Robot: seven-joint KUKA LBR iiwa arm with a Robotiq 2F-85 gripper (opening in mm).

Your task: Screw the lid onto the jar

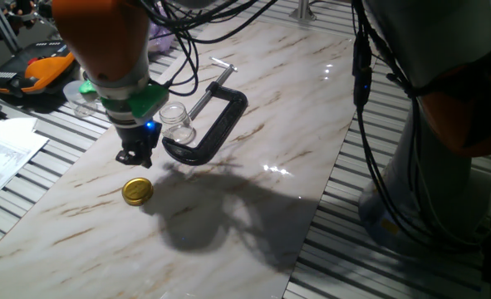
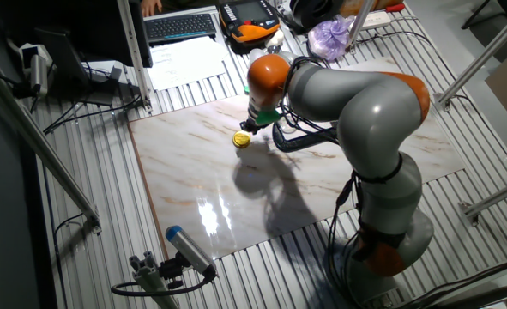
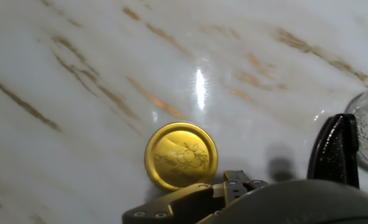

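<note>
The gold screw lid (image 1: pixel 137 192) lies flat on the marbled tabletop (image 1: pixel 253 166), in the lower left of one fixed view, with nothing gripping it. In the hand view it sits at the bottom centre of the frame, its embossed top facing up. The small clear glass jar (image 1: pixel 175 119) stands upright, up and to the right of the lid in that fixed view, just beside the curved frame of a black C-clamp (image 1: pixel 208 124); whether the clamp pinches it cannot be told. In the hand view only the jar's rim shows, at the right edge.

The gripper (image 1: pixel 136 153) hangs above the table between lid and jar, nearer the lid, holding nothing. Whether its fingers are spread or closed cannot be told. In the other fixed view the arm's orange wrist leans over the upper middle of the slab, the lid a yellow dot just to its lower left.

Risks, as a judgement: the lid is thin and lies flush on a glossy surface, so fingers closing on its edge could skid off or push it sideways. A tilted grip would set it crooked on the threads and jam it. If the jar is not held firm, twisting may spin or topple it against the clamp
</note>
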